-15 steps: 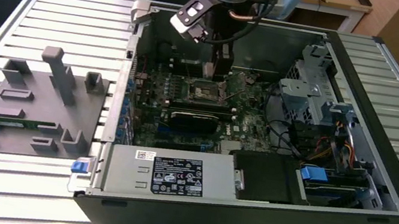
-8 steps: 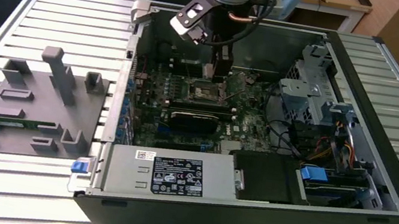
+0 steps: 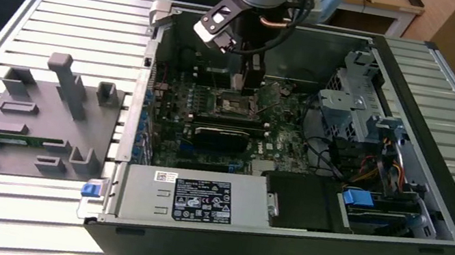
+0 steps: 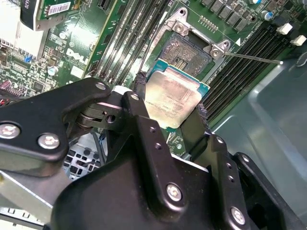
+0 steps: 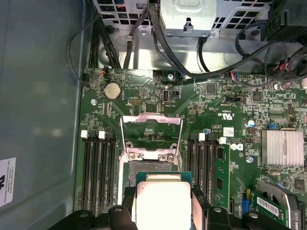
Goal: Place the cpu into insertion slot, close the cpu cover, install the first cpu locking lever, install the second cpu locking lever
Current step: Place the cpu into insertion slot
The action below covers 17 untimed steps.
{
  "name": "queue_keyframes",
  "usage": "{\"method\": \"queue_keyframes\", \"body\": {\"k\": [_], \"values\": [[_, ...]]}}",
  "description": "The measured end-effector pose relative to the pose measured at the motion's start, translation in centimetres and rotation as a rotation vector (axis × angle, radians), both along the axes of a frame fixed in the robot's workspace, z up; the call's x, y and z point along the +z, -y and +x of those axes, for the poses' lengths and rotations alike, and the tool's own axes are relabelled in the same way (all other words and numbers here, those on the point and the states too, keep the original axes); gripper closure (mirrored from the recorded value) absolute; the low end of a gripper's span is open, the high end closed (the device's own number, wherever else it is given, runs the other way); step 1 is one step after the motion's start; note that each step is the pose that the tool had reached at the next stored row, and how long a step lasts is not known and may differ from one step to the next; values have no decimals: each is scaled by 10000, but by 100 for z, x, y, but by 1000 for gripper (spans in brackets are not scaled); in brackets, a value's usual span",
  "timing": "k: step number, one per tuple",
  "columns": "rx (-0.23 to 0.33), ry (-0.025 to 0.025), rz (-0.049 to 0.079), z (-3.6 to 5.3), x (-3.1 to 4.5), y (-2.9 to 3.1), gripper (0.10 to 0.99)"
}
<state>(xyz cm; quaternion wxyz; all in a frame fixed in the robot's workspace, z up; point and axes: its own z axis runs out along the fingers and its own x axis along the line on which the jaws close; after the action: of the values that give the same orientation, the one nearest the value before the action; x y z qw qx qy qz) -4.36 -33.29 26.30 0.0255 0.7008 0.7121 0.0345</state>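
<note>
My gripper is shut on the cpu, a flat silver-grey square chip with a green rim, pinched by two opposite edges between the black fingers. In both wrist views the cpu hangs just short of the insertion slot, partly overlapping it. The slot's pin field lies bare. Beyond the socket, the cpu cover stands flipped open, a silver frame. A thin metal locking lever sticks out sideways from the socket corner. In the exterior view the gripper hovers low over the socket inside the case.
Long black memory slots flank the socket on both sides. Black cables and a metal drive cage sit near the board. The power supply fills the case front. A grey fixture block lies on the slatted table at the exterior view's left.
</note>
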Motion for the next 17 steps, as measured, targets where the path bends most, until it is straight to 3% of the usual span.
{"method": "queue_keyframes", "body": {"k": [17], "values": [[0, 0, 0, 0, -165, -1, 545]]}}
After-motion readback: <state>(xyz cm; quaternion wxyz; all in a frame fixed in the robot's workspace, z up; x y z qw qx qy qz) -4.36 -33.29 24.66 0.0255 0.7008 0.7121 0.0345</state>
